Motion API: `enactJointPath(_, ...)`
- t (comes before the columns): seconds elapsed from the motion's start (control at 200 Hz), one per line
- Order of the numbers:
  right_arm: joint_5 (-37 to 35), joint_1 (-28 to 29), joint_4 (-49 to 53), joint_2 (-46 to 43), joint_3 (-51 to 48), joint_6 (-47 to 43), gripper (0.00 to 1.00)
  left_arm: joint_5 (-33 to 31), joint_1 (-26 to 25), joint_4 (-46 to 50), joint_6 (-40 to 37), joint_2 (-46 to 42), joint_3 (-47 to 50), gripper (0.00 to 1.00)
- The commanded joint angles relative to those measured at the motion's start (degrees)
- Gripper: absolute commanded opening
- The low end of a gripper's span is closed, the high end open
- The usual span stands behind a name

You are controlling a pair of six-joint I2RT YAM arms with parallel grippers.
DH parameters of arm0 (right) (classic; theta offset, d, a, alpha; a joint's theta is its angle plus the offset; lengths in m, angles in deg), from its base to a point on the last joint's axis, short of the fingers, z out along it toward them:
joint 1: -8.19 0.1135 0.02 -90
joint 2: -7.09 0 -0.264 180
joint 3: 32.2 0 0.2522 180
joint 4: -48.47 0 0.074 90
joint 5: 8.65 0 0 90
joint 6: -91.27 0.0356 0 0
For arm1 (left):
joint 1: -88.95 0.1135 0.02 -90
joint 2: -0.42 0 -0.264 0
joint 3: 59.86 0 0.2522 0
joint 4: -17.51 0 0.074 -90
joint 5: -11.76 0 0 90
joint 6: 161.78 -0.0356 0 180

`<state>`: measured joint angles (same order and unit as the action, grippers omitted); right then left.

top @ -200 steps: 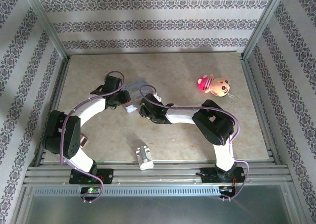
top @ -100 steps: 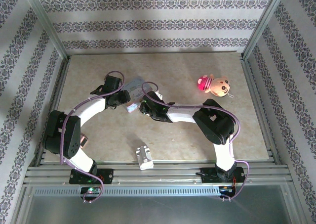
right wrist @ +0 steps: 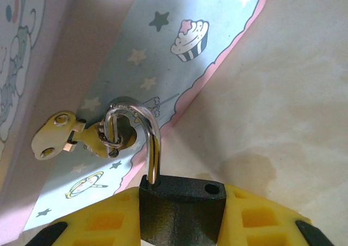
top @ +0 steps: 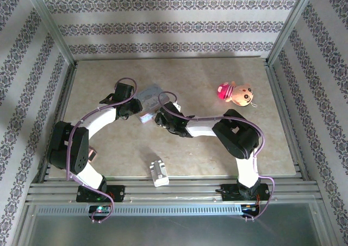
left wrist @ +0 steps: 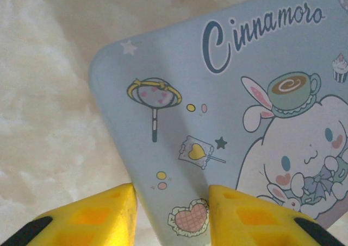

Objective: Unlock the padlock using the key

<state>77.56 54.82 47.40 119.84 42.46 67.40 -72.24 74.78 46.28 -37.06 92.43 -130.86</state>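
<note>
- Currently the right claw (right wrist: 182, 221) is clamped on the padlock (right wrist: 182, 202), with yellow fingers (right wrist: 98, 221) pressed to both sides of its dark body.
- Padlock sits just beside the tin (right wrist: 179, 67), at its pink-rimmed edge.
- Silver shackle (right wrist: 152, 143) rises from one hole in the body, curves over and hooks through the ring of the brass hasp (right wrist: 60, 134) on the tin. The second hole on the body's top is empty.
- Left claw (left wrist: 171, 202) straddles a corner of the tin's lid, one yellow finger on each side. Cannot tell whether it pinches the tin or merely flanks it.
- From the top view, both arms meet at the tin, mid-table.
- Plush (top: 236, 93) lies to the right, well apart from the arms' tips.
- White ridged block (top: 158, 171) rests near the front edge of the table (top: 217, 159).
</note>
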Motion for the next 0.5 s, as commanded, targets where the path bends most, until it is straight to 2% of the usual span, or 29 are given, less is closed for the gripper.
enactJointPath(0.0,-3.21,0.15,-3.16,-2.96,-2.5,1.77,0.0,-1.25,0.63,2.23,-0.37,2.33,1.09,0.36)
enactJointPath(0.175,-5.63,1.79,-4.59,-3.18,-4.29,3.75,0.0,-1.15,1.28,1.96,-0.22,3.87,-0.19,0.36)
enactJointPath(0.5,-5.81,0.53,-8.66,-1.12,-3.73,5.95,0.0,-0.53,1.34,1.74,-0.35,4.76,-0.13,0.35)
